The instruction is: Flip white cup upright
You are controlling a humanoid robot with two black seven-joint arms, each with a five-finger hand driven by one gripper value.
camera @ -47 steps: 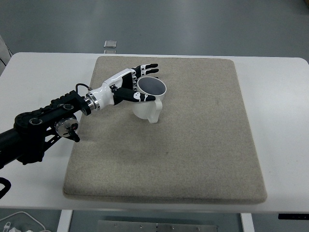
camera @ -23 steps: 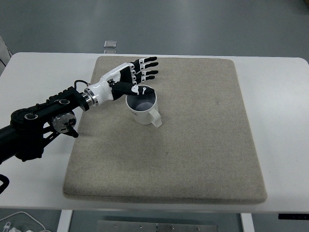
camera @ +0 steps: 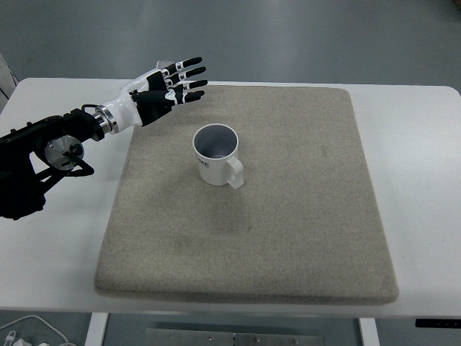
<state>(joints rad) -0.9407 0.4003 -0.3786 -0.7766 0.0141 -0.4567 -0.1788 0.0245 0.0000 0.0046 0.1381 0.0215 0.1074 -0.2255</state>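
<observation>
A grey floor lies beyond the white counter (camera: 418,180), on which I see a large beige mat (camera: 302,216) and, just past the far edge, a small flat object (camera: 165,66) that I can't identify. The white cup (camera: 215,154) stands upright on the mat's far-left part, mouth up, handle toward the near right. My left hand (camera: 167,85) hovers over the mat's far-left corner, fingers spread and holding nothing, apart from the cup.
</observation>
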